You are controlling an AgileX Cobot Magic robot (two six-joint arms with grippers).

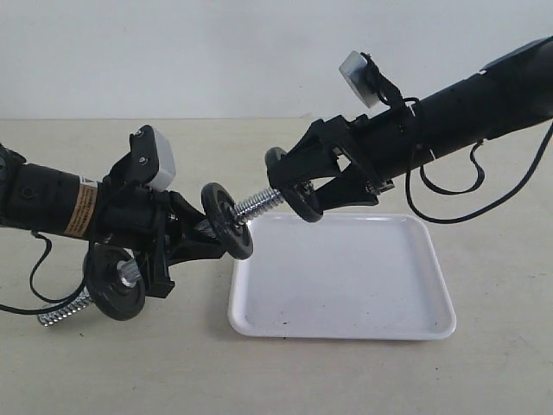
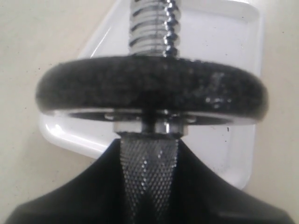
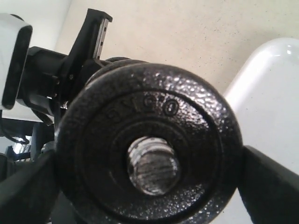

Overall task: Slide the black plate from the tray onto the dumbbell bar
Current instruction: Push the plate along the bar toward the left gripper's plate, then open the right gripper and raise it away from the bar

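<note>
The black plate (image 3: 196, 116) is pinched by its rim in the right pincer (image 1: 302, 186), above the tray's (image 1: 346, 335) back edge on the left arm's side and lifted clear of it. The threaded end of the dumbbell bar (image 1: 255, 206) shows through the plate's centre hole. The left pincer (image 1: 190, 232) is clamped on the bar's knurled middle, just off that same corner of the tray, with a second disc (image 1: 226, 220) seated beyond its fingers. Bare thread lies between the two discs. The slide looks part done. The plate is best held square and pushed straight along the bar, since a tilted hole could snag the coarse thread, while the left arm braces.
</note>
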